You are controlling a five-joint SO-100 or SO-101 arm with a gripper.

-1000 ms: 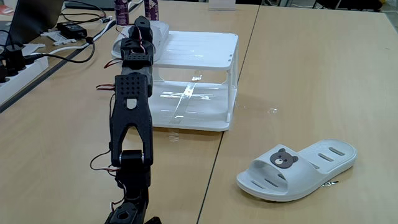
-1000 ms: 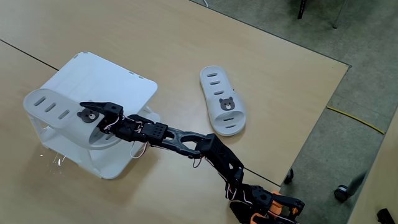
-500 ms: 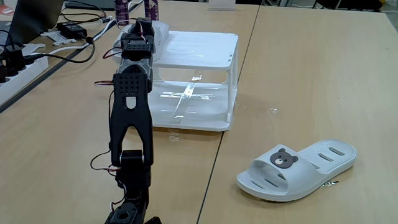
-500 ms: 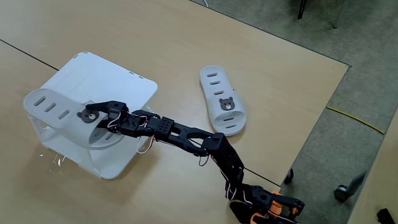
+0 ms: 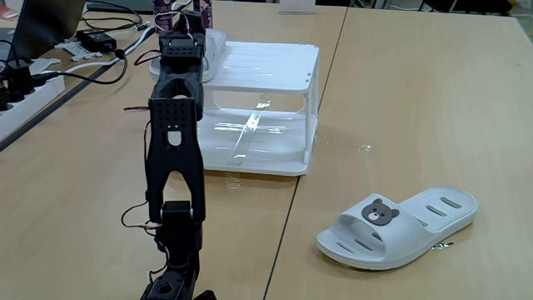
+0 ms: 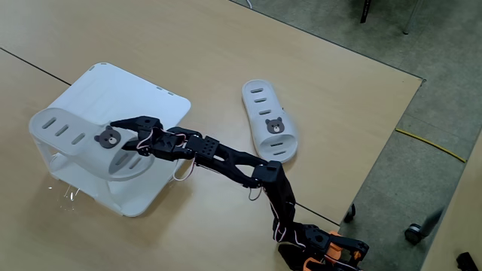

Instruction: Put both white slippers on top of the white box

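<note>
One white slipper lies on the ribbed top of the white box, near its left edge, bear emblem up. In a fixed view a piece of this slipper peeks out behind the arm, on the white box. My gripper hovers just over that slipper's strap end, open, with nothing between its fingers. From the low fixed view the gripper is mostly hidden by the arm. The other white slipper lies flat on the wooden table to the box's right, also seen as the slipper in front.
A power strip, black cables and a laptop sit at the table's left. Bottles stand behind the box. The table edge drops to carpet with a yellow cable.
My gripper has let go of the slipper on the box, opened, risen and drawn back slightly toward the arm's base. The slipper stays on the box top.
</note>
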